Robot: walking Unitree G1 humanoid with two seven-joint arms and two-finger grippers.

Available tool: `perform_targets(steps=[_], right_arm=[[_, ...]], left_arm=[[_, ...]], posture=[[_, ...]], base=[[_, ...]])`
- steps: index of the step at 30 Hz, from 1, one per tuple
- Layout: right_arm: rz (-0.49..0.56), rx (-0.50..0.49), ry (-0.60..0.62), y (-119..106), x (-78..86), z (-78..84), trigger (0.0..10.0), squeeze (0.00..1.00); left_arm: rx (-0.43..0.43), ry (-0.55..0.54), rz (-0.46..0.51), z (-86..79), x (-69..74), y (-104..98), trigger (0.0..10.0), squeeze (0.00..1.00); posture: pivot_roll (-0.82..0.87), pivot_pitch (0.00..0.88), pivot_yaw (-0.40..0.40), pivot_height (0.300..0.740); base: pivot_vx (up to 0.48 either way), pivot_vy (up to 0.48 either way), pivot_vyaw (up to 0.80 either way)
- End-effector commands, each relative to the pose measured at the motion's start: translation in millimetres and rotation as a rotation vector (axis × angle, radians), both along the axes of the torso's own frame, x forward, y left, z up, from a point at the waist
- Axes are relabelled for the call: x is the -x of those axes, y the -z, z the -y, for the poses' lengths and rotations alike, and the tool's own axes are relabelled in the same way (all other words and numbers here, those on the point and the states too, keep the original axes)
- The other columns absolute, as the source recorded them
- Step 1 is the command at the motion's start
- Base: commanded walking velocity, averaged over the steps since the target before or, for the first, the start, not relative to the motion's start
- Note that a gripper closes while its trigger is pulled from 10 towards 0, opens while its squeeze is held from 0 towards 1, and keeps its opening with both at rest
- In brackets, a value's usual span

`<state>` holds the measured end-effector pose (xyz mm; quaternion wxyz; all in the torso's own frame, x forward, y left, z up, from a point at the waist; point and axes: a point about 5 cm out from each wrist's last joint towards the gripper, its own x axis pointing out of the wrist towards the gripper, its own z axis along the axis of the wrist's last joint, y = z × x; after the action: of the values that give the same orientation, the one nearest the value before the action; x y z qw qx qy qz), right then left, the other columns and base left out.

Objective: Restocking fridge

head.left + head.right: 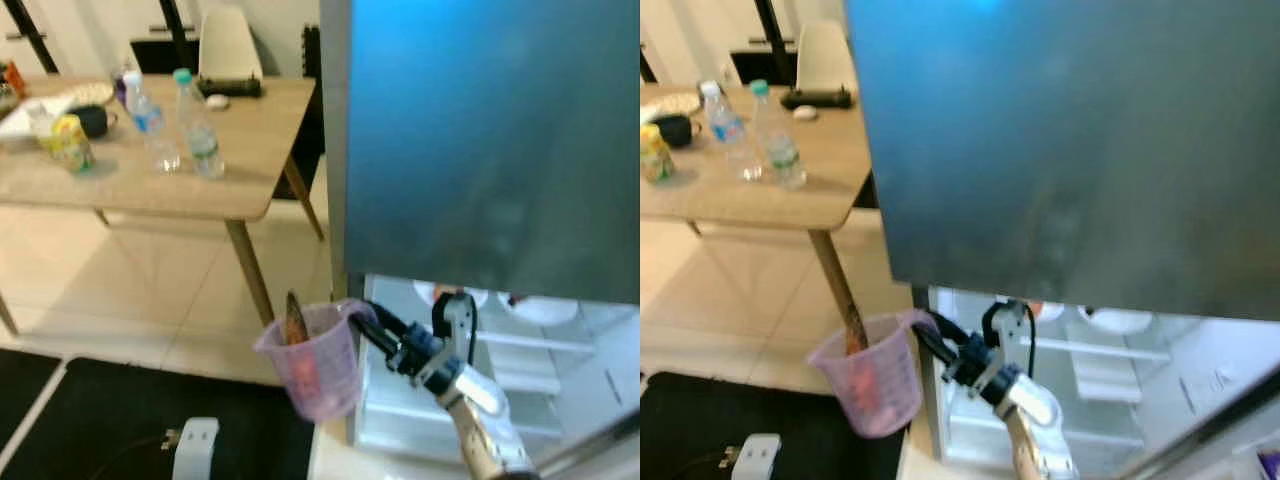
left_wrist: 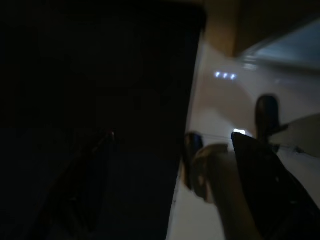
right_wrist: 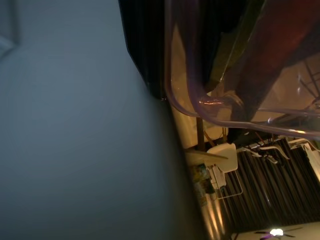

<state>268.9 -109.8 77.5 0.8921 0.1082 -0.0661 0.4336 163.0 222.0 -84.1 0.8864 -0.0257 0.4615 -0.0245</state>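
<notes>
You have the right gripper (image 1: 362, 326) low in the centre of the head view, its two black fingers pinched on the rim of a clear pink plastic cup (image 1: 312, 362), so it is closed on that cup and carries it in the air. The cup hangs just left of the fridge's (image 1: 480, 140) lower edge, above the spot where the pale tiled floor (image 1: 150, 300) meets a dark mat (image 1: 110, 420). Something brown and pointed (image 1: 295, 318) sticks up inside the cup, and a reddish mass shows through its wall lower down; you cannot tell what either is. The grey-blue fridge door takes up the upper right of the frame, and under its bottom edge you look into the lit white interior with shelves (image 1: 530, 345) and a few white rounded things you cannot identify. In the upper left stands a wooden table (image 1: 240, 170) with two water bottles (image 1: 200, 125) side by side, a small yellow carton (image 1: 70, 142) near its left end and a dark remote-like thing (image 1: 230, 88) at the far edge, with a white chair (image 1: 228, 42) behind it. A white plug block (image 1: 195, 445) lies on the mat at the bottom. The left wrist view is very dark; you cannot tell whether the left gripper (image 2: 145, 150) is open or closed.
</notes>
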Motion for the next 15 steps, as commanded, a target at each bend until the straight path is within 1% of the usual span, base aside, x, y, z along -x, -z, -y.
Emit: perform_targets(steps=[1,4,7,13,14,15], right_arm=[[0.008,-0.032,0.044,-6,-4.2,0.1,10.0,0.00],[0.008,-0.033,0.044,-6,-4.2,0.2,10.0,0.00],[0.004,-0.031,0.040,-6,-3.3,0.4,10.0,0.00],[-0.026,-0.012,0.046,-1,-1.0,-0.3,10.0,0.00],[-0.030,-0.026,0.029,-1,1.0,-0.8,10.0,0.00],[-0.034,-0.078,-0.018,-3,6.2,-1.5,10.0,0.00]], left_arm=[[0.010,-0.008,-0.015,-1.2,4.9,2,10.0,0.00],[0.010,-0.005,-0.020,-0.3,4.8,2,10.0,0.00],[0.039,0.016,-0.022,4.4,4.6,3,10.0,0.00],[0.045,0.025,-0.026,5.2,5.8,3,10.0,0.00],[0.045,0.027,-0.028,4.9,6.1,3,10.0,0.00],[0.044,0.031,-0.029,4.0,6.4,3,10.0,0.00]], posture=[[-0.05,0.028,0.055,0.740],[-0.05,0.029,0.055,0.740],[-0.05,0.029,0.055,0.740],[-0.05,0.031,0.058,0.740],[-0.05,0.033,0.061,0.740],[-0.05,0.032,0.065,0.740]], base=[[0.000,0.000,0.00],[0.000,0.000,0.00],[0.000,0.000,0.00],[0.000,0.000,0.00],[0.000,0.000,0.00],[0.000,0.000,0.00]])
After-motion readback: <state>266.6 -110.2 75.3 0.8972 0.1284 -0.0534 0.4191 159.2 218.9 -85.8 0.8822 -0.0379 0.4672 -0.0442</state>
